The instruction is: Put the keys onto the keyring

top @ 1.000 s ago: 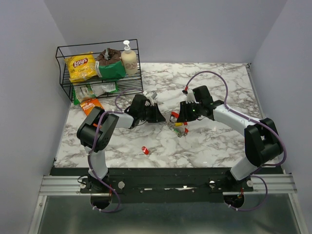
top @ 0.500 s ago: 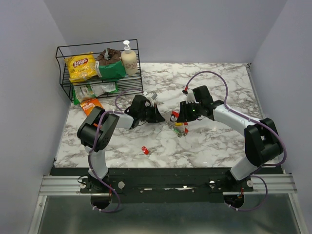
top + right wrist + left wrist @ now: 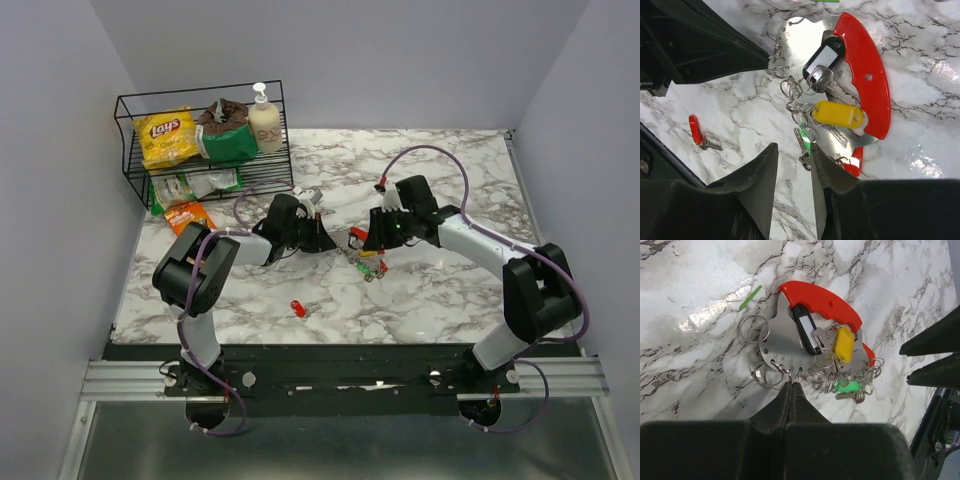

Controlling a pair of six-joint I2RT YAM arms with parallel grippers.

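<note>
The keyring (image 3: 825, 302) is a silvery plate with a red curved grip and several small rings, and it lies on the marble. It also shows in the right wrist view (image 3: 872, 75) and in the top view (image 3: 363, 250). A yellow-headed key (image 3: 843, 344), a green-headed key (image 3: 847, 387) and a black-tagged key (image 3: 804, 332) hang on it. My left gripper (image 3: 791, 384) is shut, its tips pinching a ring at the plate's edge. My right gripper (image 3: 792, 150) is open, and the green key (image 3: 802, 140) is beside its right finger. A loose red-headed key (image 3: 297, 308) lies apart, nearer the front.
A black wire rack (image 3: 135, 150) with a chips bag, snack packets and a pump bottle stands at the back left. An orange packet (image 3: 188, 215) lies in front of it. The loose red key also shows in the right wrist view (image 3: 695, 130). A small green strip (image 3: 750, 298) lies by the keyring.
The left arm's elbow has shifted slightly left and the keyring has been nudged a little. Both grippers stay where they were at the keyring.
</note>
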